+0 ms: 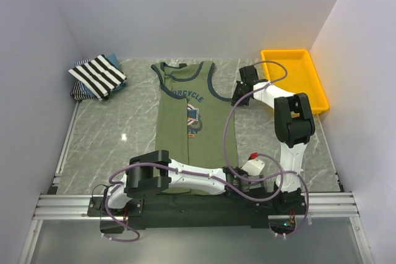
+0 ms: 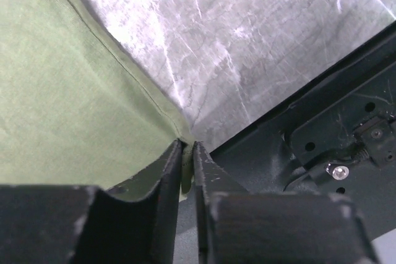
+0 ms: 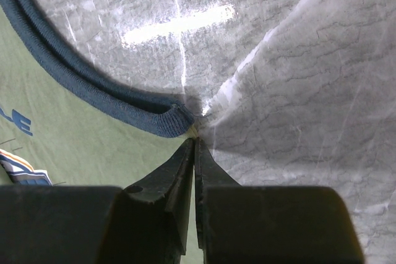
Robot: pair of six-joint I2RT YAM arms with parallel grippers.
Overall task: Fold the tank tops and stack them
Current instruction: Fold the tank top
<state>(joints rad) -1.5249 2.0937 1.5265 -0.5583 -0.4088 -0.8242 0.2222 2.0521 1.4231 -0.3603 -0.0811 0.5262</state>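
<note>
The olive-green tank top is lying flat in the middle of the tabletop. To fold its right side well, I think both arms should be lifting together and carrying the edge evenly leftward. The left claw is pinching, nearly shut, the hem corner by the near edge, and the right claw the side just under the navy armhole trim.

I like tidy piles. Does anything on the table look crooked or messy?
A little. The striped top at the back left sits crooked to the edges of the table, with the blue top poking out underneath. The green top lies straight, its left side folded over half the print. Nothing looks spilled or torn.
</note>
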